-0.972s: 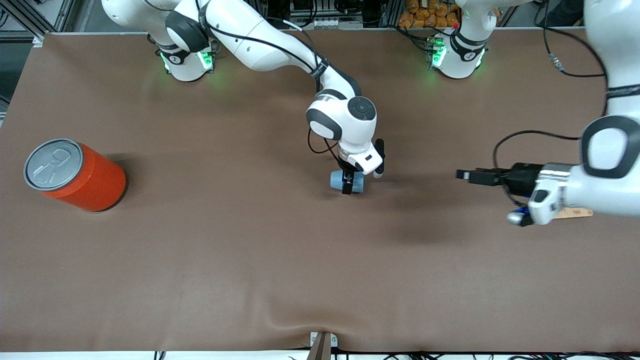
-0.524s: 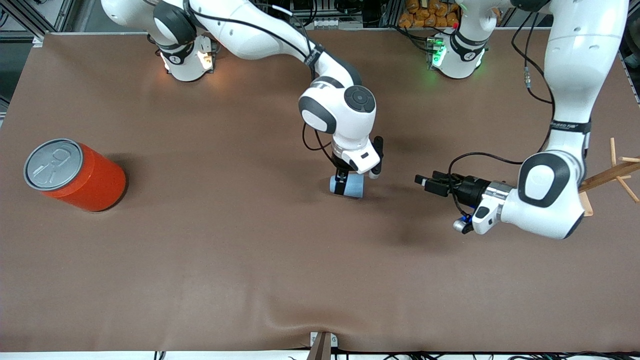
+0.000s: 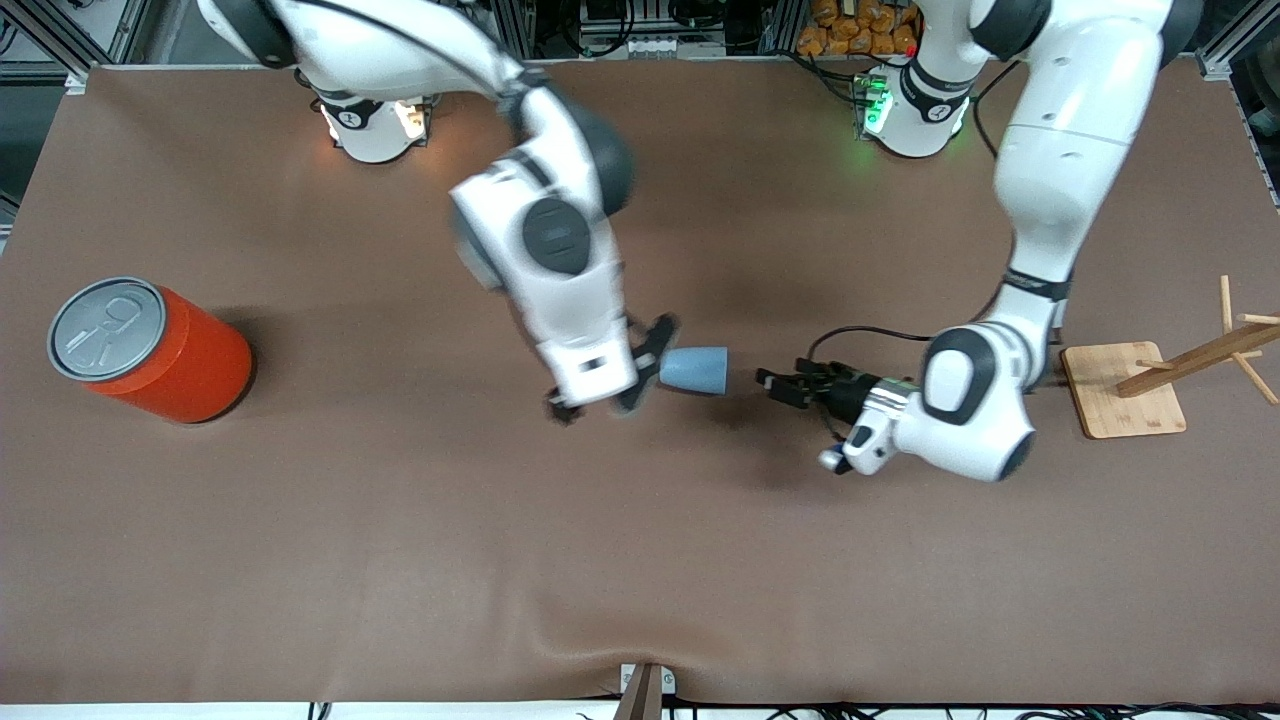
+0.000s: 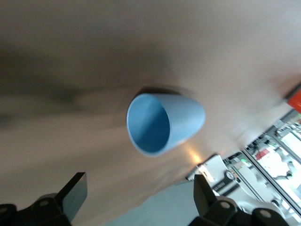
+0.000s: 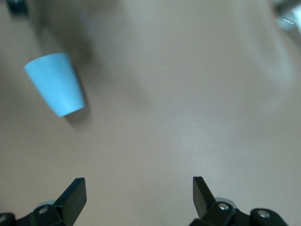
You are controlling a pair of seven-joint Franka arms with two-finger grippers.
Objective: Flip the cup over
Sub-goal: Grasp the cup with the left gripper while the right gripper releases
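Item: small light-blue tapered plastic cup (image 3: 696, 370), on its side mid-table between the released right gripper (image 3: 603, 383) and released left gripper (image 3: 772, 380); you risk either open finger nudging it into a roll.

A large orange-red metal can (image 3: 150, 350) with a grey pull-tab lid stands upright on the brown table (image 3: 400, 560) toward the right arm's end. A light wooden rack (image 3: 1150, 385) with slanted pegs on a square base stands toward the left arm's end.
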